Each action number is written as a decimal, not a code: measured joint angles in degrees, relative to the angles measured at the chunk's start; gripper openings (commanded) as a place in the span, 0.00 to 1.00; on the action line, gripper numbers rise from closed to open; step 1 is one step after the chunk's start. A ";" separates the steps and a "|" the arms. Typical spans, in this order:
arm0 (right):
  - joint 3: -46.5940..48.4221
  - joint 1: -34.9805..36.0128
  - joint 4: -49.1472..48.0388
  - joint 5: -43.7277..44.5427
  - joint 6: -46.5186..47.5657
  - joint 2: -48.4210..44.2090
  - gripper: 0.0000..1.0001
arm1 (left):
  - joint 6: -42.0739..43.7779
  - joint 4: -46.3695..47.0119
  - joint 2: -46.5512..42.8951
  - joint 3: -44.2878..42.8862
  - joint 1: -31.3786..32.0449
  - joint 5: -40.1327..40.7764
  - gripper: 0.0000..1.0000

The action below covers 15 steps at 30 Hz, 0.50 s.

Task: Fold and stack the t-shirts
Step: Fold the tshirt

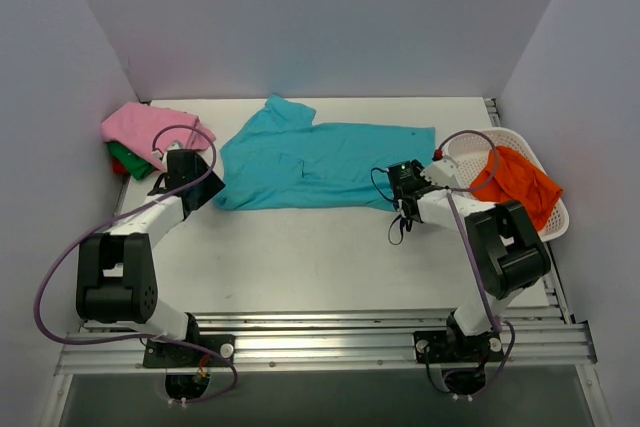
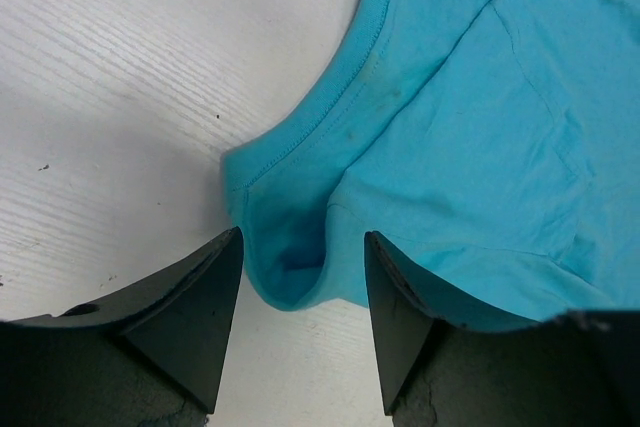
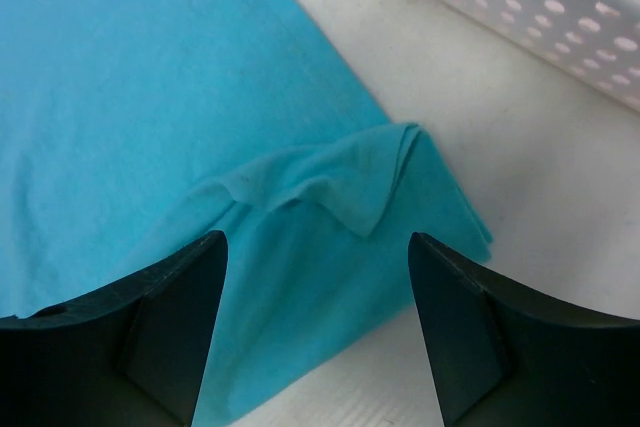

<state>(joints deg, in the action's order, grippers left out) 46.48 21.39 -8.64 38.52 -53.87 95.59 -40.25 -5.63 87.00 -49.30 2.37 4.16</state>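
Note:
The teal t-shirt (image 1: 320, 162) lies spread flat across the middle of the table. My left gripper (image 1: 213, 195) is open at the shirt's near left corner. In the left wrist view the rounded hem corner (image 2: 295, 267) lies between the open fingers of the gripper (image 2: 303, 235), which are not closed on it. My right gripper (image 1: 395, 197) is open at the shirt's near right corner. In the right wrist view a folded-over flap of the shirt (image 3: 330, 187) lies between and just ahead of the open gripper (image 3: 316, 238).
A pink shirt (image 1: 145, 127) lies on green (image 1: 128, 159) and red (image 1: 118, 165) ones at the back left. A white lattice basket (image 1: 555, 222) at the right holds an orange shirt (image 1: 515, 182); its wall shows in the right wrist view (image 3: 540, 7).

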 measured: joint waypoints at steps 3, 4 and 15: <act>0.96 -1.07 -0.85 -0.07 0.61 0.02 0.66 | 0.02 0.35 0.28 0.00 0.00 -0.42 0.60; 1.14 -1.31 -1.16 -0.13 0.85 0.02 0.66 | 0.02 0.37 0.37 0.00 0.00 -0.59 0.60; 1.70 -3.82 -2.93 -3.48 1.70 3.54 0.63 | 0.02 1.44 1.01 0.00 0.00 -1.46 0.58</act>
<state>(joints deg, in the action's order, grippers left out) 48.18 17.56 -11.57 35.05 -52.16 99.13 -40.23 -4.19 88.01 -49.30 2.37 2.70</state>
